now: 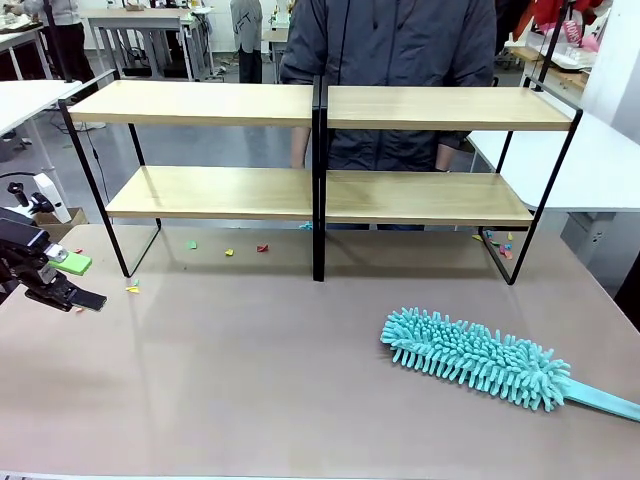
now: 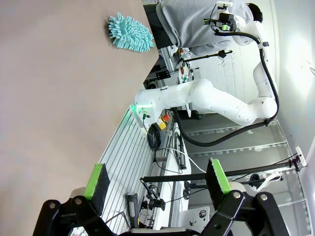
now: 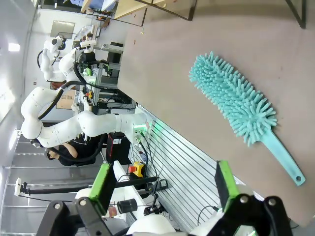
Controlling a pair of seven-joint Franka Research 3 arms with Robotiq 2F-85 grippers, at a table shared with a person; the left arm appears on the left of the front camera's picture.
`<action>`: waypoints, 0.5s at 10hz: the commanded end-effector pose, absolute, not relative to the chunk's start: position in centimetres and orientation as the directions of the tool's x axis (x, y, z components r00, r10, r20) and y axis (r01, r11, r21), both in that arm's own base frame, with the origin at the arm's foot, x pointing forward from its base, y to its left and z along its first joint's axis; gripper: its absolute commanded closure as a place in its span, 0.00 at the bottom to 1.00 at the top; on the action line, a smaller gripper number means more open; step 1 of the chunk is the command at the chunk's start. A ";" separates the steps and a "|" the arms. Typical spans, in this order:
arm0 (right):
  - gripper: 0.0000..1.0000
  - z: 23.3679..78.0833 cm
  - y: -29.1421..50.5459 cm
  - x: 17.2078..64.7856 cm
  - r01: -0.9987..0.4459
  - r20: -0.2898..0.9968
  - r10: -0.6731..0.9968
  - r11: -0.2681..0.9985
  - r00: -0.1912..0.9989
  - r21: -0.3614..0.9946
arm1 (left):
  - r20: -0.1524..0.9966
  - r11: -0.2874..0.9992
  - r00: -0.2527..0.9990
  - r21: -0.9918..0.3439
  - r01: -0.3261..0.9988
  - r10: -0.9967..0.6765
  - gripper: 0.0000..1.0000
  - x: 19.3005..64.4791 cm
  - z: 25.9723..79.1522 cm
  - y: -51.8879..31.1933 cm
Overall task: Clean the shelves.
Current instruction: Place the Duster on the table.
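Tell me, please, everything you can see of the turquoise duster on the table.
The duster is a turquoise chenille-style mop head of soft, stubby fingers, long and oval, with a flat turquoise handle that looks like plastic and has a small hole near its end. It lies flat on the greyish-brown tabletop, in front of the shelves on the robot's right side, handle pointing toward the table's right edge. Nothing is touching it.

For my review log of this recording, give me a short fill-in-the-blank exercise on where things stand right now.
1. The teal duster lies on the ____, not on the shelves.
2. The left gripper stands with its jaws ____.
3. Small colored paper scraps lie under the ____ board of the shelves.
4. The right gripper holds ____.

Missing words: tabletop; open; lower; nothing
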State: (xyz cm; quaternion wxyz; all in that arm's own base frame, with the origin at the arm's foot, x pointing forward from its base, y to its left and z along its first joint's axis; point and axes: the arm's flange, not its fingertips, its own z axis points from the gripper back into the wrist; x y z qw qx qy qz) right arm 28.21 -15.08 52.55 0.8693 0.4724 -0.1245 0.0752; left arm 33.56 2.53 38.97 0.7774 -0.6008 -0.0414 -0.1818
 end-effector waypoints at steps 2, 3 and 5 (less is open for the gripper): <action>0.00 52.4 -15.0 28.1 -0.259 0.295 0.025 0.556 0.955 0.790 | 0.294 0.189 0.930 -0.923 0.336 -0.220 0.00 33.6 39.1 2.3; 0.00 52.4 -15.0 28.1 -0.259 0.295 0.025 0.556 0.955 0.790 | 0.294 0.189 0.930 -0.923 0.336 -0.220 0.00 33.6 39.1 2.3; 0.00 52.4 -15.0 28.1 -0.259 0.295 0.025 0.556 0.955 0.790 | 0.294 0.189 0.930 -0.923 0.336 -0.220 0.00 33.6 39.1 2.3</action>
